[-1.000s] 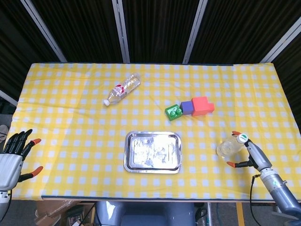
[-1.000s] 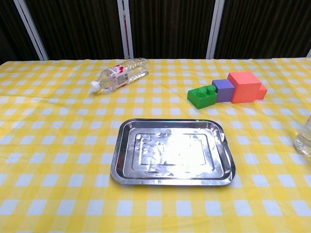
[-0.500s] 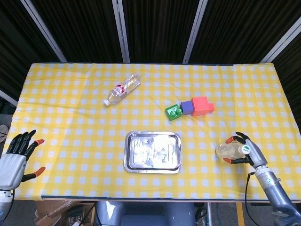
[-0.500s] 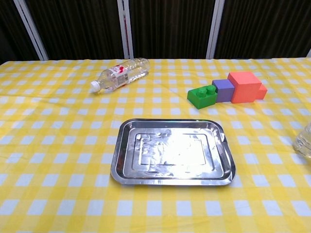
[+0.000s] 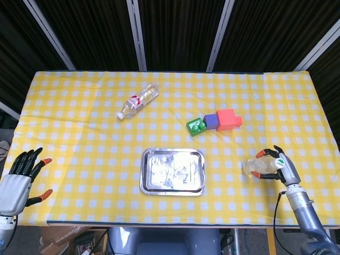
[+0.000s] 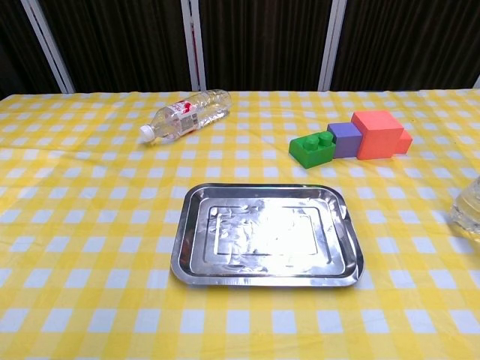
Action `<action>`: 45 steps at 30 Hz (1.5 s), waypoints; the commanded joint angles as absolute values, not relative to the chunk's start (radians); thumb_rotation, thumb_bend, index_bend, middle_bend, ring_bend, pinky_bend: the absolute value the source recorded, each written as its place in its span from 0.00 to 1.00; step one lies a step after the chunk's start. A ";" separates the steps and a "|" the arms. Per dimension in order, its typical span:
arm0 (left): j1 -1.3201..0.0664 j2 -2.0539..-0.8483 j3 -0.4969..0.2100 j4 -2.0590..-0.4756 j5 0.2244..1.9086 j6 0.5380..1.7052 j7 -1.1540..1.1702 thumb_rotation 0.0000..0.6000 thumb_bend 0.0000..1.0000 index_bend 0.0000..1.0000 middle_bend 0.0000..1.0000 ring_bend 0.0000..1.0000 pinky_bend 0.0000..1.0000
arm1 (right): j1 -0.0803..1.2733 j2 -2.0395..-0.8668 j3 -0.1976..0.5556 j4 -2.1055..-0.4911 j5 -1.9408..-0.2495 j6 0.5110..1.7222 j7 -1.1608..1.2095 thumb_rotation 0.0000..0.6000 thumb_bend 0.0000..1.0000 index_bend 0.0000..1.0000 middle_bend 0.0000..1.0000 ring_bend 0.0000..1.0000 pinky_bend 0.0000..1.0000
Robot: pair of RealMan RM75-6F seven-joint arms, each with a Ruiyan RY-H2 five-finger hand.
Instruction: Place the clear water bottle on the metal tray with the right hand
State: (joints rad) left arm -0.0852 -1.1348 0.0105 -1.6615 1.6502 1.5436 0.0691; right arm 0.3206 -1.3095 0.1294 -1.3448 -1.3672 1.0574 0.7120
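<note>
A clear water bottle (image 5: 255, 168) stands near the table's right front, its body inside my right hand (image 5: 280, 166). The fingers wrap around the bottle's body. In the chest view only a sliver of this bottle (image 6: 469, 212) shows at the right edge, and the hand is out of frame. The metal tray (image 5: 144, 171) sits flat at the front centre, to the left of the bottle, with nothing on it (image 6: 180, 247). My left hand (image 5: 19, 179) hovers off the table's front left corner with its fingers spread, holding nothing.
A second bottle with a red label (image 5: 139, 99) lies on its side at the back left (image 6: 186, 114). A green block (image 5: 196, 127), a purple block (image 5: 211, 121) and a red block (image 5: 228, 119) stand in a row behind the tray, to its right.
My right hand has turned and closed its fingers around the clear bottle's body. The bottle has shifted slightly left. My left hand has drifted a little lower.
</note>
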 commanded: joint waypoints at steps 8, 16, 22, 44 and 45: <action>-0.081 -1.128 0.005 -1.658 1.651 1.562 0.049 1.00 0.19 0.21 0.00 0.00 0.00 | 0.391 -1.204 0.149 -1.534 -1.368 0.993 0.525 1.00 0.17 0.76 0.62 0.39 0.00; -0.078 -1.123 0.002 -1.656 1.651 1.570 0.034 1.00 0.19 0.22 0.00 0.00 0.00 | 0.459 -1.134 0.188 -1.752 -1.231 0.925 0.262 1.00 0.17 0.76 0.62 0.40 0.00; -0.078 -1.122 0.001 -1.655 1.648 1.569 0.031 1.00 0.19 0.22 0.00 0.00 0.00 | 0.513 -1.131 0.219 -1.873 -1.109 0.896 0.150 1.00 0.17 0.76 0.62 0.41 0.00; -0.083 -1.122 0.008 -1.652 1.654 1.556 0.029 1.00 0.19 0.22 0.00 0.00 0.00 | 0.720 -1.119 0.327 -2.041 -0.792 0.893 -0.072 1.00 0.17 0.76 0.62 0.41 0.00; -0.083 -1.123 0.007 -1.652 1.653 1.555 0.030 1.00 0.19 0.22 0.00 0.00 0.00 | 0.732 -1.102 0.341 -2.055 -0.778 0.893 -0.079 1.00 0.17 0.76 0.62 0.41 0.00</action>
State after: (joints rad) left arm -0.0830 -1.1222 0.0071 -1.6517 1.6528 1.5549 0.0302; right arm 0.7141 -1.1272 0.3178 -2.0331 -0.7982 0.8909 -0.0636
